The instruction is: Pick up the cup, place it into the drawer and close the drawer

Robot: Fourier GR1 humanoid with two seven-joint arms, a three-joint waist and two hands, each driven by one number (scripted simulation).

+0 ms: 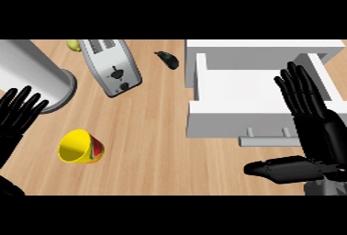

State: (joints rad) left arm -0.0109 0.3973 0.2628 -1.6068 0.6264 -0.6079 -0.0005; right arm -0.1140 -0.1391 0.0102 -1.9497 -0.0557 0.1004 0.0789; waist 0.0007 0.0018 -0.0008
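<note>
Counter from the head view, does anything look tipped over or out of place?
Yes. The yellow cup stands upright on the wooden counter, mouth facing up. The white drawer stands open. The toaster sits askew.

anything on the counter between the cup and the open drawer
Nothing visible does. The yellow cup stands upright on bare wood left of the open drawer. The toaster and the small dark object sit further back.

A kitchen: a wooden counter [156,137] carries a toaster [112,66], a yellow cup [79,147], a steel canister [34,78] and an open white drawer [257,92].
</note>
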